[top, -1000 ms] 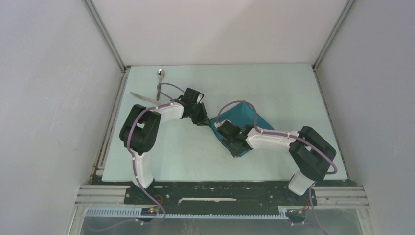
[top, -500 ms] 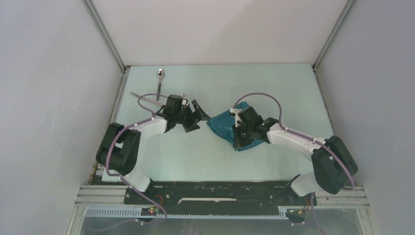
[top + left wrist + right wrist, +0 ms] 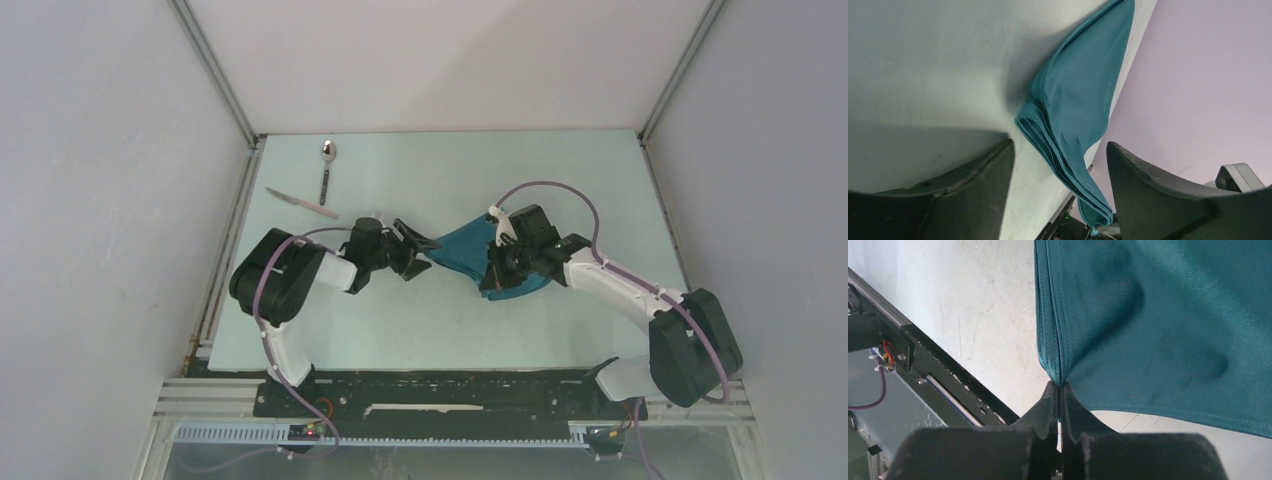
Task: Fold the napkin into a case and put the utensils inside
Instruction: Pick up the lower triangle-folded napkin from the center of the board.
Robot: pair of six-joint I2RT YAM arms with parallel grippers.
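The jaws of the right gripper (image 3: 1059, 389) pinch the teal napkin (image 3: 1158, 315) tight, and those of the left gripper (image 3: 1058, 145) stand wide open at its folded end.

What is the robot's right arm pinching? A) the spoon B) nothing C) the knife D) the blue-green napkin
D: in the right wrist view the right jaws are pinched shut on the napkin's folded edge, while the spoon and knife lie untouched at the table's far left.
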